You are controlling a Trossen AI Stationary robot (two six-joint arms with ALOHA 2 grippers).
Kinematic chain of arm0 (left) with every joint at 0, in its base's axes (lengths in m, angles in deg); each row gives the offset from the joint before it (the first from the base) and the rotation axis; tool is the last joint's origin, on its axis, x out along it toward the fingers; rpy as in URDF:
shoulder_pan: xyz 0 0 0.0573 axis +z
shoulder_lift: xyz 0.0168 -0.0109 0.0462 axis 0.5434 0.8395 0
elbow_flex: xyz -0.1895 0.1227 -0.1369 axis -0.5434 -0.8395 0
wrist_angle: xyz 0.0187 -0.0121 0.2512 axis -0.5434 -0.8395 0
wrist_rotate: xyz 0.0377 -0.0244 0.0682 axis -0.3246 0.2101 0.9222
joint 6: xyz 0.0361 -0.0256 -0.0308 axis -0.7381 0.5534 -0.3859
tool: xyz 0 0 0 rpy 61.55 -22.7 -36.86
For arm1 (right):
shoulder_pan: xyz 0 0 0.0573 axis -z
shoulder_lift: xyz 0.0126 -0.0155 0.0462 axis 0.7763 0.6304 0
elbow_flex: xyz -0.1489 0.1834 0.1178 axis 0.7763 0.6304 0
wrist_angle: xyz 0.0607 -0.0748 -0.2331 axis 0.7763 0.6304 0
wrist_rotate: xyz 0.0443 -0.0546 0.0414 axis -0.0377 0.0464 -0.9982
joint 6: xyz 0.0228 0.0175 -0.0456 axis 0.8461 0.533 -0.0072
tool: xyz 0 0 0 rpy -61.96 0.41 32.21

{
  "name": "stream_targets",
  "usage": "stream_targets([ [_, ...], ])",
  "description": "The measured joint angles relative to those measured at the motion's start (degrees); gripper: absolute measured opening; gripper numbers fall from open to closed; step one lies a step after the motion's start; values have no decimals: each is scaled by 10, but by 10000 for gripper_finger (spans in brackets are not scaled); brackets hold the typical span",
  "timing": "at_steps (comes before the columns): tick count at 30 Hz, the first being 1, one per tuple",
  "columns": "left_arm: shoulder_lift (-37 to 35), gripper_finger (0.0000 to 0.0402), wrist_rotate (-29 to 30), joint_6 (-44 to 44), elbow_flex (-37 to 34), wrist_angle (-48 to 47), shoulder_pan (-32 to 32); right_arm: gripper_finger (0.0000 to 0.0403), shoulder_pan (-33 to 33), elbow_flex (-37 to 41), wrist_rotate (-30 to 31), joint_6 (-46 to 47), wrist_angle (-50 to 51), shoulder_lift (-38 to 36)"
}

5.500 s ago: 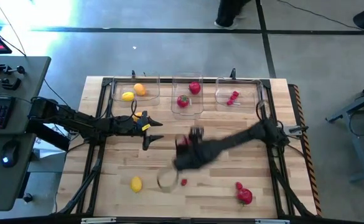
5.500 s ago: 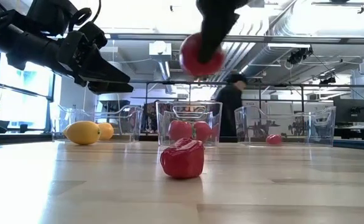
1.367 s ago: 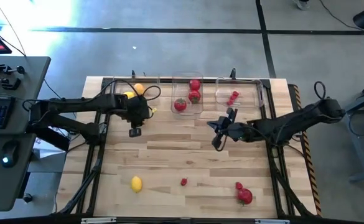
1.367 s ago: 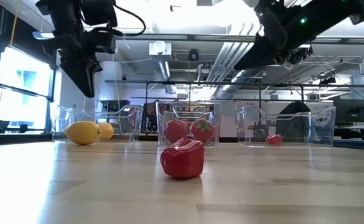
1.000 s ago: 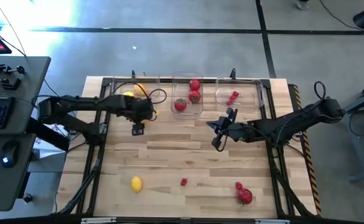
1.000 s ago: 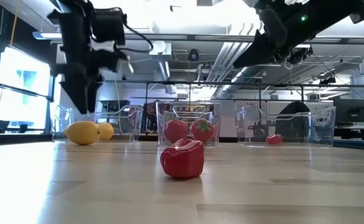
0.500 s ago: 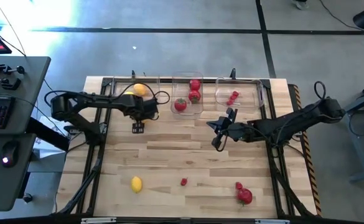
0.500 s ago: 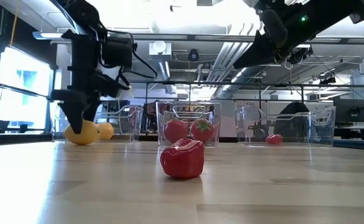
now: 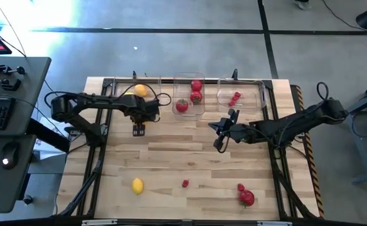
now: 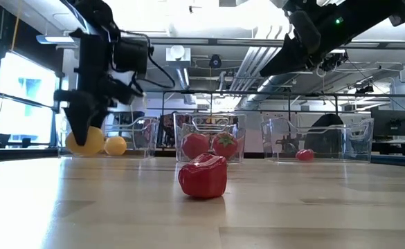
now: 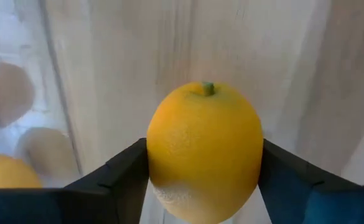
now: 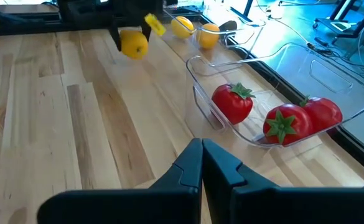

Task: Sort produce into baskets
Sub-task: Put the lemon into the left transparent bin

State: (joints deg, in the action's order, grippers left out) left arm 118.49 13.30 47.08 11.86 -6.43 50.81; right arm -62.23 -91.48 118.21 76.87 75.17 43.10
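High view: left gripper (image 9: 138,130) is over the wooden slatted table (image 9: 189,163), just in front of the left clear plastic bin (image 9: 136,91); a yellow-orange fruit (image 9: 140,90) shows in that bin. Middle clear plastic bin (image 9: 189,94) holds three round red green-topped tomatoes (image 9: 182,105). Right clear plastic bin (image 9: 239,94) holds small red berries (image 9: 234,98). Right gripper (image 9: 219,143) hangs mid-table in front of the middle and right bins, carrying nothing. On the near side of the table, well apart: a yellow lemon (image 9: 137,185), a tiny red berry (image 9: 185,183), and a bigger red fruit with a small red one touching it (image 9: 246,198).

Low view: left gripper (image 10: 79,133) points down, a yellow fruit (image 10: 84,140) at its tips, off the table surface. An orange fruit (image 10: 115,145) sits just beside it, further back. A lumpy red fruit (image 10: 203,176) sits on the table in the foreground. Right arm (image 10: 320,34) is up high.

Left wrist view: fingers (image 11: 122,171) are pressed against both sides of the round yellow-orange fruit (image 11: 205,149), green stem nub up. Jaws spread wide, clamped on it.

Right wrist view: right gripper (image 12: 201,163) has its fingers pressed together, nothing between them. Ahead, the middle bin (image 12: 262,81) with the tomatoes (image 12: 233,103); further off, the left gripper's yellow fruit (image 12: 134,44) above the boards.
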Motion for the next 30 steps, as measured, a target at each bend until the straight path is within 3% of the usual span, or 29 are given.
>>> stream_targets([
  [8,-59,214,39,46,88,-34,27,0,0,0,0,0,2,0],
  [15,-71,213,59,54,168,-23,146,0,0,0,-12,0,1,0],
  [22,-10,212,-51,34,181,94,265,0,0,0,-12,0,0,0],
  [30,81,214,-75,14,181,138,317,0,0,0,-12,0,0,0],
])
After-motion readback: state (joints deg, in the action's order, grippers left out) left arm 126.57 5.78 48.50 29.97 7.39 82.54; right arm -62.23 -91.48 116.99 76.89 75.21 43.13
